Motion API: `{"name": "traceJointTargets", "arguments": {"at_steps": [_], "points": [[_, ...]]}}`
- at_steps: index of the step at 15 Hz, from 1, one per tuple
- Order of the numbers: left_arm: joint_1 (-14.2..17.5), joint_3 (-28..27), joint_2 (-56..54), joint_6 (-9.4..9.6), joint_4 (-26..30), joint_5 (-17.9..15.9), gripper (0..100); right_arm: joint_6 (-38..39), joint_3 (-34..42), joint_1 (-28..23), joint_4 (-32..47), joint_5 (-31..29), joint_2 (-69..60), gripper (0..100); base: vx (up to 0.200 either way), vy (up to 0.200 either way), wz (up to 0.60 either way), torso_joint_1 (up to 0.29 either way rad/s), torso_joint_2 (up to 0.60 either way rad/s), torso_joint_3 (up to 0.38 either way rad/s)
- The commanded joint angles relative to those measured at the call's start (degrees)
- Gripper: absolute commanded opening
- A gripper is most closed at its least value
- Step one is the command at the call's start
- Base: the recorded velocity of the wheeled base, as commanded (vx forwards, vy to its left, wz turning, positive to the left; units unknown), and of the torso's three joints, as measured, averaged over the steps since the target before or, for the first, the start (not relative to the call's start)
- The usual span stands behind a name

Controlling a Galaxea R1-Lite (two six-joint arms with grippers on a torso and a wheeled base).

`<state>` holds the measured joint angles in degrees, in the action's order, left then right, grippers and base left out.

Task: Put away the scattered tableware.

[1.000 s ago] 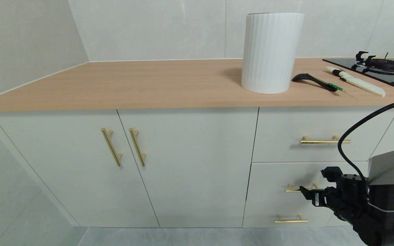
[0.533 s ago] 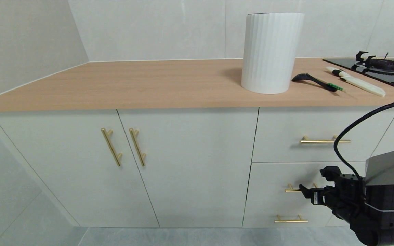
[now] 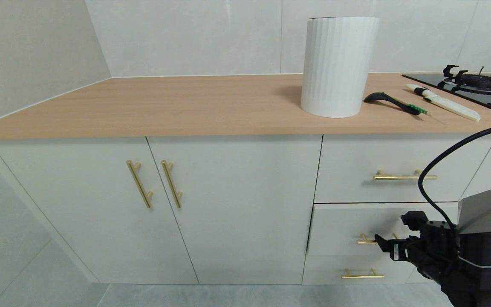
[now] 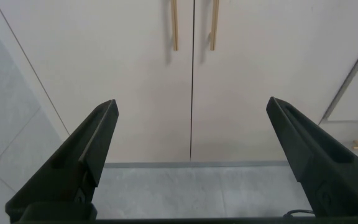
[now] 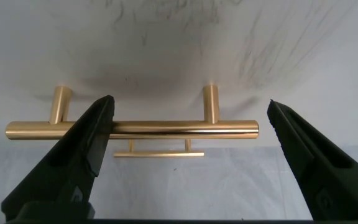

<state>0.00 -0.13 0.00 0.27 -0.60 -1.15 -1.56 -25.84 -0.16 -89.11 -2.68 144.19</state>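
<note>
A black ladle point(image 3: 392, 101) and a white knife point(image 3: 446, 102) lie on the wooden counter point(image 3: 186, 106), to the right of a tall white ribbed container point(image 3: 337, 66). Below them, my right gripper point(image 3: 382, 245) is at the gold handle point(image 3: 367, 241) of the middle drawer point(image 3: 343, 221), which stands slightly out from the cabinet. In the right wrist view the handle point(image 5: 179, 129) runs across between the spread fingers of my right gripper point(image 5: 189, 106). My left gripper point(image 4: 191, 102) is open, low in front of the cupboard doors point(image 4: 191, 62).
A black gas hob point(image 3: 480, 83) sits at the counter's far right. The top drawer point(image 3: 403, 166) and the bottom drawer point(image 3: 362, 275) are closed. Two cupboard doors with gold handles point(image 3: 156, 183) are to the left. The left counter is bare wood.
The middle drawer has come a little way out, and a dark gap now shows along its top and left edge. My right gripper has drawn back slightly with the handle.
</note>
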Motion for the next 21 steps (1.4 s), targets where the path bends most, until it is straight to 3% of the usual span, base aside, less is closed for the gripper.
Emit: {"name": "traceJointTargets", "arguments": {"at_steps": [1, 5, 9, 13, 17, 18, 21], "points": [[0.00, 0.05, 0.09, 0.00, -0.02, 0.00, 100, -0.11, 2.20, -0.02, 0.08, -0.04, -1.28, 100, 0.000, 0.000, 0.00, 0.000, 0.00, 0.000], [0.00, 0.05, 0.09, 0.00, -0.02, 0.00, 100, 0.07, 11.78, 0.42, -0.89, 0.40, -10.16, 100, 0.000, 0.000, 0.00, 0.000, 0.00, 0.000], [0.00, 0.05, 0.09, 0.00, -0.02, 0.00, 100, 0.07, 17.67, 4.20, -0.89, 0.40, -29.05, 100, 0.000, 0.000, 0.00, 0.000, 0.00, 0.000], [0.00, 0.05, 0.09, 0.00, -0.02, 0.00, 100, 0.15, 7.21, 6.66, 26.18, 0.40, -51.55, 100, 0.000, 0.000, 0.00, 0.000, 0.00, 0.000], [0.00, 0.05, 0.09, 0.00, -0.02, 0.00, 100, 0.51, -11.16, 6.66, 54.31, 1.36, -49.36, 100, 0.000, 0.000, 0.00, 0.000, 0.00, 0.000], [0.00, 0.05, 0.09, 0.00, -0.02, 0.00, 100, 0.51, -13.71, 6.57, 57.91, 1.45, -46.63, 100, 0.000, 0.000, 0.00, 0.000, 0.00, 0.000], [0.00, 0.05, 0.09, 0.00, -0.02, 0.00, 100, 0.59, -16.87, 6.57, 58.97, 1.19, -38.28, 100, 0.000, 0.000, 0.00, 0.000, 0.00, 0.000]]}}
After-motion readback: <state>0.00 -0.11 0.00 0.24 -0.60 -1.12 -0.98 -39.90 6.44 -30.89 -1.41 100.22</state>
